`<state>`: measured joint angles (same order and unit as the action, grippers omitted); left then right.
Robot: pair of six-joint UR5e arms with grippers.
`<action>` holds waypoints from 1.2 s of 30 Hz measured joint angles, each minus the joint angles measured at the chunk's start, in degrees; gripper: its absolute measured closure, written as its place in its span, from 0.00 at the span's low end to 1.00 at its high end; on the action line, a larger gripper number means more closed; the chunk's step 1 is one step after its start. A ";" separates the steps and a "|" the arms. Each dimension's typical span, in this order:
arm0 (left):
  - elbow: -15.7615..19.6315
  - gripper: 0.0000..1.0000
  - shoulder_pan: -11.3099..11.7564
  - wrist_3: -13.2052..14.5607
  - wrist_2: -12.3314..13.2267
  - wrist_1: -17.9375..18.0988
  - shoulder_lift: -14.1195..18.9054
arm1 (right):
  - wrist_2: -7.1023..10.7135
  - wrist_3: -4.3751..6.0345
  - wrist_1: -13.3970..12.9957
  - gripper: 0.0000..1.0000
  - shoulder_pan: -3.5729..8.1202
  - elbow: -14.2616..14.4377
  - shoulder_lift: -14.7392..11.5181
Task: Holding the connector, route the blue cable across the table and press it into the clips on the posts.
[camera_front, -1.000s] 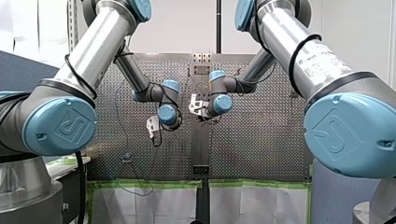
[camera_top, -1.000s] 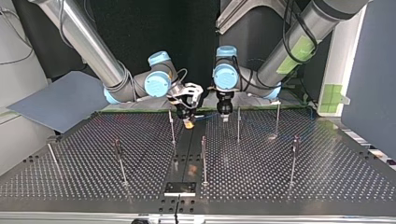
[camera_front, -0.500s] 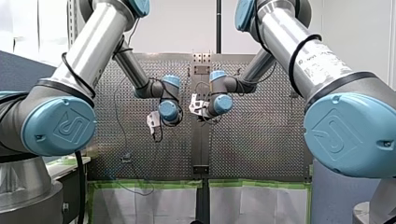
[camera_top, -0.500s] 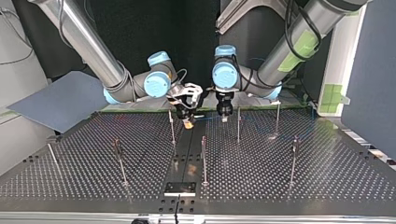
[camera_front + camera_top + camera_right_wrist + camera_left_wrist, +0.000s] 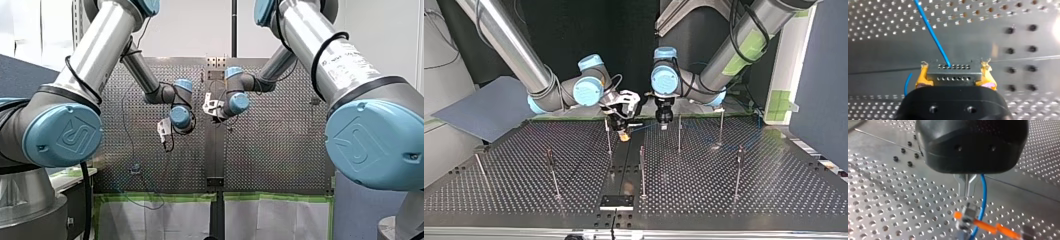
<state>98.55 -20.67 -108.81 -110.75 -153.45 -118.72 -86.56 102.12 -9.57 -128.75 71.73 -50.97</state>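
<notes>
Right up front: a small black plate [image 5: 616,201] lies on the perforated table [image 5: 734,197] at the top view's near edge, on the smooth middle strip.
Near posts: the near posts [image 5: 642,170] stand thin and upright in a row just behind the plate. One is by the middle strip and the others are out toward either side, with small dark clips near their tops.
Far posts: the far posts [image 5: 679,132] stand further back, close to the two grippers.
Right gripper: my right gripper [image 5: 624,133] hangs over the middle strip just beside one far post. Its yellow pads [image 5: 921,76] are clenched on the connector [image 5: 953,73], one pad at each end.
Connector: a flat metal block with two rows of small holes, held level between the pads.
Blue cable: the blue cable [image 5: 933,35] leaves the connector's holed face and runs away over the table in the right wrist view. In the left wrist view it passes just beside my left gripper and drops past a post's orange and metal clip, which is blurred there.
Left gripper: my left gripper [image 5: 663,124] is black, points down and sits near the right one, between it and another far post. Whether it is clenched on the cable or released, I cannot tell.
Farthest back: both arms climb to the top view's upper edge. A grey board [image 5: 479,112] lies beyond the table at that view's left, and green tape [image 5: 780,102] marks the white panel at its right.
</notes>
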 joint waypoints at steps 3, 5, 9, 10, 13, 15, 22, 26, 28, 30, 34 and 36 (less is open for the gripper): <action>0.03 1.00 -0.02 0.16 -0.05 -0.32 0.67 | -0.04 0.05 0.77 1.00 0.06 0.00 -1.56; 0.03 1.00 -0.10 0.28 -0.20 -0.58 1.26 | -0.04 0.05 1.41 1.00 0.09 0.00 -2.45; 0.03 1.00 -0.19 0.81 -1.24 -1.49 3.17 | -0.19 0.04 3.05 1.00 0.27 -0.01 -4.48; 0.03 1.00 -0.22 0.93 -1.36 -1.70 3.62 | -0.26 0.04 3.37 1.00 0.32 0.00 -4.90; 0.03 1.00 -0.44 1.17 -1.58 -2.33 5.20 | -0.62 0.03 4.19 1.00 0.42 0.01 -6.06; 0.04 1.00 -0.54 1.31 -1.64 -2.73 6.25 | -0.79 0.03 4.62 1.00 0.47 0.01 -6.47; 0.02 1.00 -1.11 1.86 -1.49 -3.47 9.12 | -0.90 0.06 5.53 1.00 0.72 0.03 -8.47; -0.01 1.00 -1.69 2.05 -1.42 -3.42 9.57 | -0.88 0.14 5.82 1.00 0.73 0.05 -10.20; -0.05 1.00 -2.01 2.27 -1.38 -3.34 9.75 | -0.87 0.17 5.90 1.00 0.73 0.06 -11.05; -0.03 1.00 -2.31 2.44 -1.30 -3.27 10.10 | -0.91 0.19 5.93 1.00 0.79 0.05 -11.80; 0.01 1.00 -2.79 2.45 -1.21 -3.31 11.33 | -0.93 0.20 6.10 1.00 0.86 0.04 -13.06; 0.02 1.00 -2.91 2.42 -1.18 -3.33 12.03 | -0.95 0.20 6.17 1.00 0.89 0.03 -13.61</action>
<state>98.57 -23.58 -106.40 -111.93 -156.78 -106.68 -87.51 102.32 -3.40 -127.86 71.76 -64.58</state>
